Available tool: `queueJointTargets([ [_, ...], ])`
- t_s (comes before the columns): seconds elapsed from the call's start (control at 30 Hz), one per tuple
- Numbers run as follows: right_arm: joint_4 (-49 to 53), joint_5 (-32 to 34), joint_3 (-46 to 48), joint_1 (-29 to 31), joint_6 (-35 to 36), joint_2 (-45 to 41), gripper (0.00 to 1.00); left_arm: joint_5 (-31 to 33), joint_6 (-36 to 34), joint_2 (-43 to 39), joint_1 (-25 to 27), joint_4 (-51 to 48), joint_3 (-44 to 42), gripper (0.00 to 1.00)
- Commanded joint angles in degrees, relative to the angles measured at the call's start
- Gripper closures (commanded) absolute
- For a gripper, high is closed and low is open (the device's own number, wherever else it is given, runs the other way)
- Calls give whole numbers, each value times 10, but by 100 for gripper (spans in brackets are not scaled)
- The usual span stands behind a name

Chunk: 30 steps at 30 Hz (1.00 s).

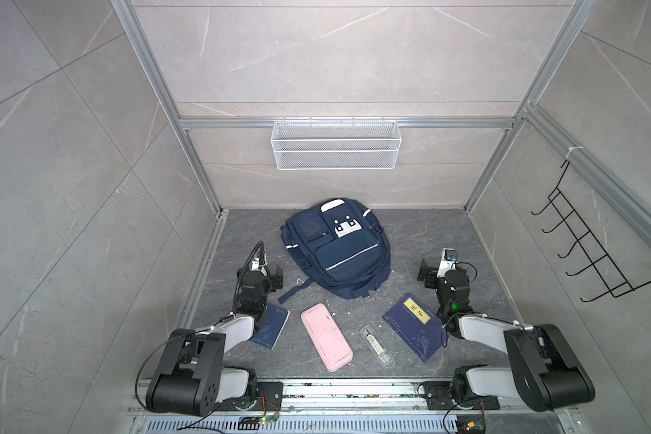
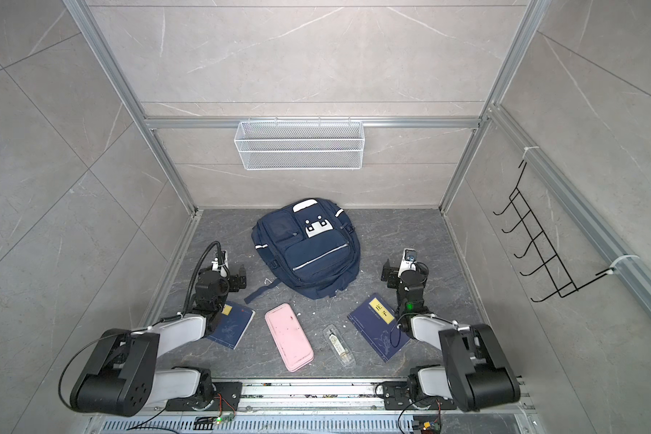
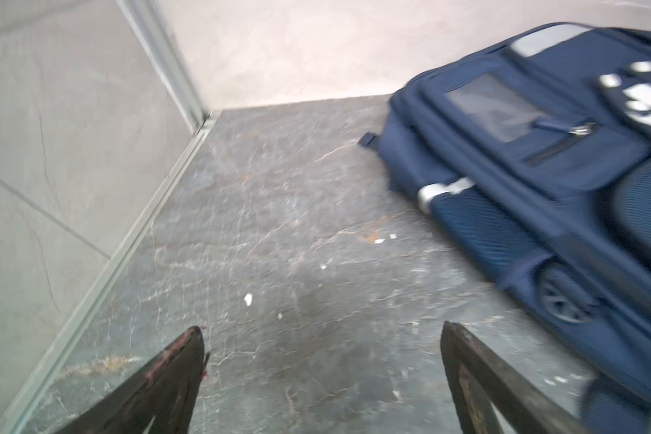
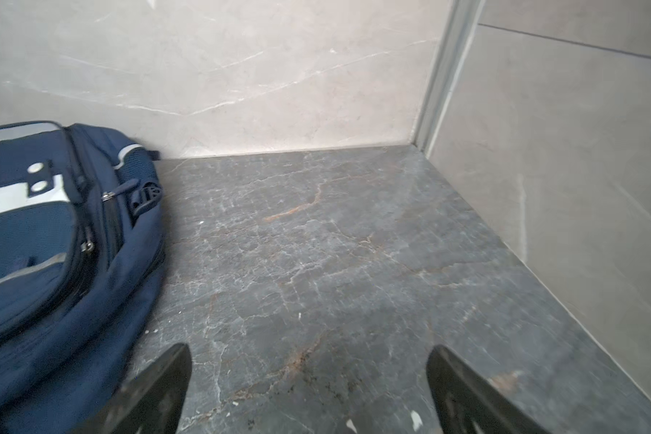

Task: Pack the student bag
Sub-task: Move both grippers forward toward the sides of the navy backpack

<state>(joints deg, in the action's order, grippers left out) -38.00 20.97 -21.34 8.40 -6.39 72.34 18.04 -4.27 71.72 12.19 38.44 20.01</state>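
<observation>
The student bag is a navy backpack lying front-up at the back middle of the dark stone floor, its zips drawn shut. My left gripper hovers just left of the bag, apart from it, jaws open and empty. In the left wrist view the gripper spans bare floor, with the bag off to one side. My right gripper stands open and empty to the right of the bag. The right wrist view shows this gripper over bare floor beside the bag.
In front of the bag lie a pink pencil case, a clear case, a navy book with a yellow label and another navy book partly under the left arm. A wire basket hangs on the back wall, a black hook rack on the right wall.
</observation>
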Motion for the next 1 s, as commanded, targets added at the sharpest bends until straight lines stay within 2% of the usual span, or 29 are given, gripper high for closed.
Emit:
queueJointTargets([
  [0.0,286,140,-115,1,-142,-47,0,71,7,-86,21,-72,26,0],
  [0.03,376,142,-176,1,-191,-41,0,53,46,-113,22,-114,38,0],
  [0.13,604,88,-343,2,-278,22,0,-4,179,-157,25,-231,91,0],
  [0.17,633,46,-377,2,-274,51,1,-41,204,-154,26,-254,109,0],
  [0.23,636,-56,-400,3,-250,91,0,-88,252,-129,30,-295,147,0],
  [0.27,634,-85,-402,5,-247,105,1,-111,272,-106,32,-322,170,0],
  [0.37,621,-201,-403,6,-229,138,0,-170,295,-27,48,-380,235,0],
  [0.47,580,-308,-386,11,-226,161,0,-232,307,46,64,-366,259,0],
  [0.5,574,-325,-383,14,-227,167,0,-246,311,65,68,-360,266,0],
  [0.57,571,-351,-387,26,-226,183,0,-277,312,110,79,-353,282,0],
  [0.73,579,-356,-404,58,-220,228,4,-326,289,188,103,-346,304,6],
  [0.97,583,-356,-450,73,-232,297,11,-350,290,206,107,-367,317,18],
])
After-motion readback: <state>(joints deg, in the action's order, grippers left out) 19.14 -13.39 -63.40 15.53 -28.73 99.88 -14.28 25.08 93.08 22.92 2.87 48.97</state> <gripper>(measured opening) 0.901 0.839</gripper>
